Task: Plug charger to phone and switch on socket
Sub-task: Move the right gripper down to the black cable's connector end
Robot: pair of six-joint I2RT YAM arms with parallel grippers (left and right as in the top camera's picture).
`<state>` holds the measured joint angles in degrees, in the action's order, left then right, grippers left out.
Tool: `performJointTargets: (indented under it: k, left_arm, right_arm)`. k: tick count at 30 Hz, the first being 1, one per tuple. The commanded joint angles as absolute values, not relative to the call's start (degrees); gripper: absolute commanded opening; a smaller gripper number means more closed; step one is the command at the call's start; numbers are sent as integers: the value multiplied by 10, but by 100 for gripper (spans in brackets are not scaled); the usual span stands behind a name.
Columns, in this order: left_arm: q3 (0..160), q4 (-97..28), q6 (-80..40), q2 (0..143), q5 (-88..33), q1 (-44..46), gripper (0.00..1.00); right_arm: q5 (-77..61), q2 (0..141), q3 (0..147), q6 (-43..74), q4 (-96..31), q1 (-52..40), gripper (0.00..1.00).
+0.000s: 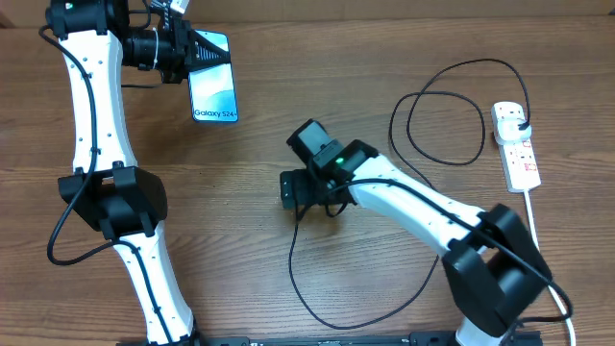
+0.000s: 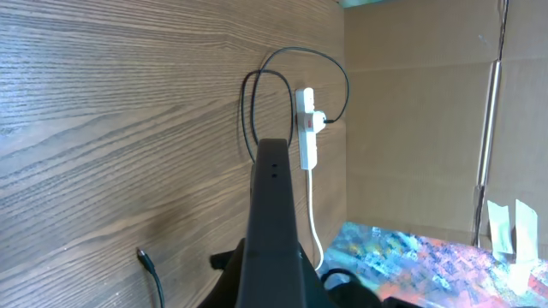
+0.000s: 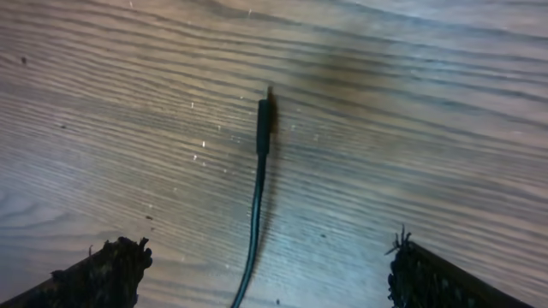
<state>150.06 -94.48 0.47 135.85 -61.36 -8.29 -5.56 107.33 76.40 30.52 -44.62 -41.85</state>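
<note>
Overhead: left pincer [image 1: 195, 55] clamped the phone [image 1: 213, 88]; the charger [image 1: 292, 255] sat plugged into the socket [image 1: 519, 149], far right of the phone. Right pincer [image 3: 272, 275] gaped empty over the loose tip [image 3: 264, 128]; joining and switching seemingly remained.

Wooden table [image 1: 221, 202], cardboard wall [image 2: 411, 111].
Wall is standing at 3 o'clock in left wrist view; multicoloured sheet [image 2: 402, 257] is lying at 5 o'clock.

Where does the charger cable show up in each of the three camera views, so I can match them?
Overhead: the charger runs from the socket at right, looping to centre.
Left wrist: loop top centre by the socket, tip lower left.
Right wrist: tip at centre, above the open right pincer.
Shared landmark: the socket, in overhead and left wrist only.
</note>
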Motion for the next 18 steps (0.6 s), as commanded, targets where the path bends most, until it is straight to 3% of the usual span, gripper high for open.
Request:
performJointTargets:
  k: [1,18]
  left_arm:
    - [1510,-941,18,1338,-641,-88,4]
    - [1510,-929,17,1338,-641,-87,4]
  right_arm:
    - [-27,1075,773,317,-438,-429,93]
    - [-26,1120,779,337,-378,-444,86]
